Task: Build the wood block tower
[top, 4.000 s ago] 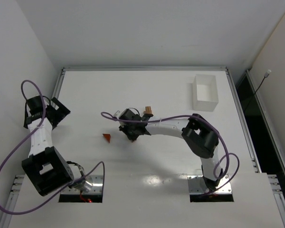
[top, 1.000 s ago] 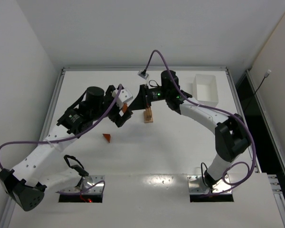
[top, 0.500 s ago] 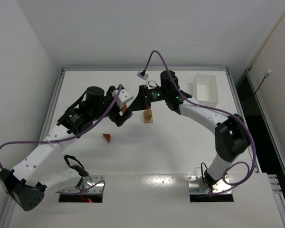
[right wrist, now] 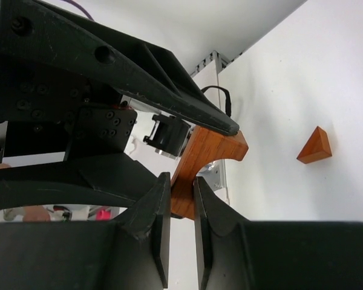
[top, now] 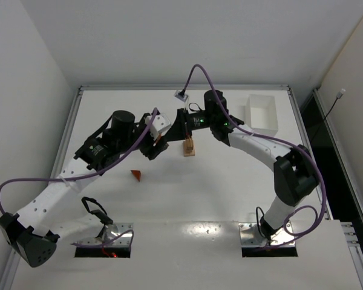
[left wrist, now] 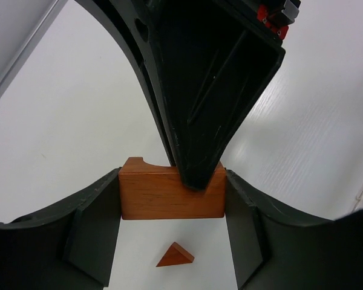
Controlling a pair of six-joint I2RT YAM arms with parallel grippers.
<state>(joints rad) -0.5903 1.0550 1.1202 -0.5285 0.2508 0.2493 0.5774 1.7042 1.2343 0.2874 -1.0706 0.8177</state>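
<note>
1. The white table (top: 230, 199) fills the middle of the top view, with both arm bases at its bottom edge.
2. The left arm (top: 60, 187) reaches from lower left toward centre. The right arm (top: 260, 145) bends up from lower right and back leftward. Purple cables (top: 24, 181) loop along both; a small pale tag (top: 181, 95) on the right one is too small to read.
3. A white rectangular tray (top: 261, 134) sits at upper right, well apart from the blocks.
4. The left gripper (top: 155, 147) clamps the ends of a reddish-brown arch block (left wrist: 169, 196) between its two fingers.
5. The right gripper (right wrist: 183, 187) meets it from the opposite side, its fingers pressed on the same block's thin middle.
6. The wood block tower (top: 189, 147), a short stack of tan and brown pieces, stands at centre frame, just right of the held block.
7. A reddish-brown wedge (top: 135, 174) lies alone on the table, lower left of the tower.
</note>
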